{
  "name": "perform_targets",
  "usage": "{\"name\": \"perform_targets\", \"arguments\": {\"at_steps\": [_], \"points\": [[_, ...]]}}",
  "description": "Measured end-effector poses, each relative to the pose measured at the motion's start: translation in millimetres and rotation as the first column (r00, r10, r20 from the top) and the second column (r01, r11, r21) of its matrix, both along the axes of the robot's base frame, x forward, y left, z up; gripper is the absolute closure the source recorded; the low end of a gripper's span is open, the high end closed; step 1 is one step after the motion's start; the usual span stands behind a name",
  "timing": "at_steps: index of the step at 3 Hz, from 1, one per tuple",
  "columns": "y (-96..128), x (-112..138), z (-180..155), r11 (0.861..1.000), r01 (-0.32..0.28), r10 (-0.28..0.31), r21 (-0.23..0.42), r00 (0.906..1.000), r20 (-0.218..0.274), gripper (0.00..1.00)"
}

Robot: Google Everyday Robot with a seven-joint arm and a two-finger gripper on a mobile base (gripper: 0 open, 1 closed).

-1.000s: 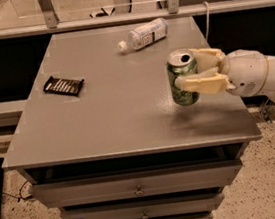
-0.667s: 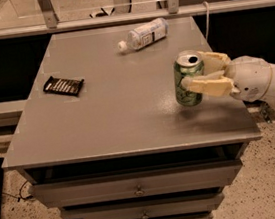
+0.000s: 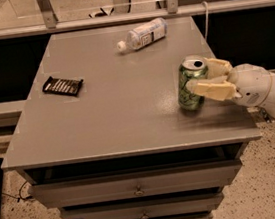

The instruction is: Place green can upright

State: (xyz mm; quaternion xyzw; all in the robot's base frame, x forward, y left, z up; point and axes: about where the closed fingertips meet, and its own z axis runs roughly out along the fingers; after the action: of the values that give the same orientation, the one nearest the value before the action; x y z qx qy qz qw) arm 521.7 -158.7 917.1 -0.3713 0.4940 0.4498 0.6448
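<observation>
Standing upright near the right edge of the counter [image 3: 118, 114] is one green can [image 3: 188, 94], its silver top and pull tab facing up and its base on the grey surface. The single gripper [image 3: 201, 77] reaches in from the right at the end of a white arm [image 3: 269, 91]. Its two tan jaws are opening around the can, releasing it (one crosses the near side of the can, the other sits at the far side, partly hidden). One clear plastic bottle [image 3: 142, 34] lies on its side near the far edge of the counter, well apart from the can, with its white cap pointing left. One dark, flat packet [image 3: 63, 86] lies toward the left side, also well apart from the can and from the bottle. That makes three loose things on the counter. Three drawer fronts [image 3: 137, 184] show below it, stacked one under another.
</observation>
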Motion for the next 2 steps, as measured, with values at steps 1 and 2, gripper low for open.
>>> {"name": "perform_targets", "arguments": {"at_steps": [1, 2], "points": [[-6.6, -1.2, -13.3, 1.000, -0.003, 0.003, 0.011, 1.0000, -0.007, 0.37], [-11.1, -3.3, -19.3, 1.000, -0.015, 0.015, 0.021, 0.9999, 0.001, 0.14]]}}
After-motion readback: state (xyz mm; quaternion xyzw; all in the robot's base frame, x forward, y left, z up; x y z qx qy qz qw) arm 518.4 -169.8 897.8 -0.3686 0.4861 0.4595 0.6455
